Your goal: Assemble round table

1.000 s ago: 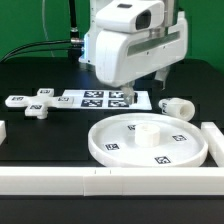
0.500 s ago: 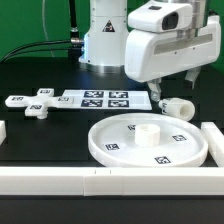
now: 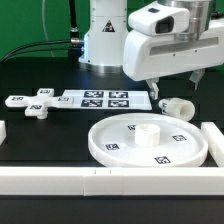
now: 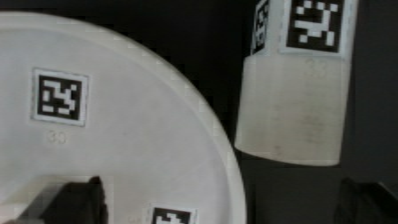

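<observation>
The large round rimmed disc (image 3: 150, 140) lies flat on the black surface with a small hub in its middle. The short thick cylinder leg (image 3: 178, 107) lies on its side just behind the disc, toward the exterior view's right. The cross-shaped foot (image 3: 35, 103) lies far off at the exterior view's left. My gripper (image 3: 176, 88) hovers open and empty above the leg. In the wrist view the disc (image 4: 107, 120) and the leg (image 4: 294, 100) lie side by side below the gripper (image 4: 222, 205), whose dark fingertips (image 4: 80, 200) stand wide apart.
The marker board (image 3: 105, 98) lies behind the disc, between the foot and the leg. Long white bars (image 3: 110, 180) edge the front and both sides of the black surface. The arm's base stands at the back.
The gripper has moved toward the exterior view's right, from over the marker board to over the leg. It has barely moved in the last half second. The parts have not moved.
</observation>
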`<state>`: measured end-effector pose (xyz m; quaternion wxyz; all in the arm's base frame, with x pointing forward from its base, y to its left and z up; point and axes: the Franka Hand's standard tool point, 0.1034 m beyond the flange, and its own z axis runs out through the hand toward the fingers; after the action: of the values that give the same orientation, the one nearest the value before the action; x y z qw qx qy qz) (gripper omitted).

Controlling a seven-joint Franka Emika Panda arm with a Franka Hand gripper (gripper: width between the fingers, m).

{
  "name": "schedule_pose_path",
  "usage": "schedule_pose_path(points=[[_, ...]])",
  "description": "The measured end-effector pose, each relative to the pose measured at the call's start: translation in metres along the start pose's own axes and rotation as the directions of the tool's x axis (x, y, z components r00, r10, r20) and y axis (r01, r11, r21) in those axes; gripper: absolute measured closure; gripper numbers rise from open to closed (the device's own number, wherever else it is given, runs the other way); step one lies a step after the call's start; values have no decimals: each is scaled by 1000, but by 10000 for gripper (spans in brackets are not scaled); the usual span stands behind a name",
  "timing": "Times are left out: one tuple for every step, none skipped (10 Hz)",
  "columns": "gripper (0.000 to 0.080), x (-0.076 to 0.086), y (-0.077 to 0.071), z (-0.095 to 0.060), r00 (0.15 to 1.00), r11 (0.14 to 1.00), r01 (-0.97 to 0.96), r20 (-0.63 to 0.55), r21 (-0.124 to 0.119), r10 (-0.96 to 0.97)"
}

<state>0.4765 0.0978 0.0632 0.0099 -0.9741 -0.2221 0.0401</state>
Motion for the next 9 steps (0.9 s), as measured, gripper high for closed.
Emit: schedule_pose_path(points=[[151,1,0,0,1000,1000,-1,-2,0,1],[151,-2,-1,1,1000,1000,-1,25,3,1],[151,-8,-6,1,992,1000,-4,123,21,2],[151,-3,-12,2,985,999,-23,170,24,18],[151,-5,-22,2,965,996,-87,251,12,81],[151,0,-28,2,942,989,-147,304,-7,142],[151,-1,-28,4,930,992,-126,347,3,117],[151,-6,-29,4,895,992,-128,431,8,112],[151,-5,-30,5,866,992,-129,488,12,106]])
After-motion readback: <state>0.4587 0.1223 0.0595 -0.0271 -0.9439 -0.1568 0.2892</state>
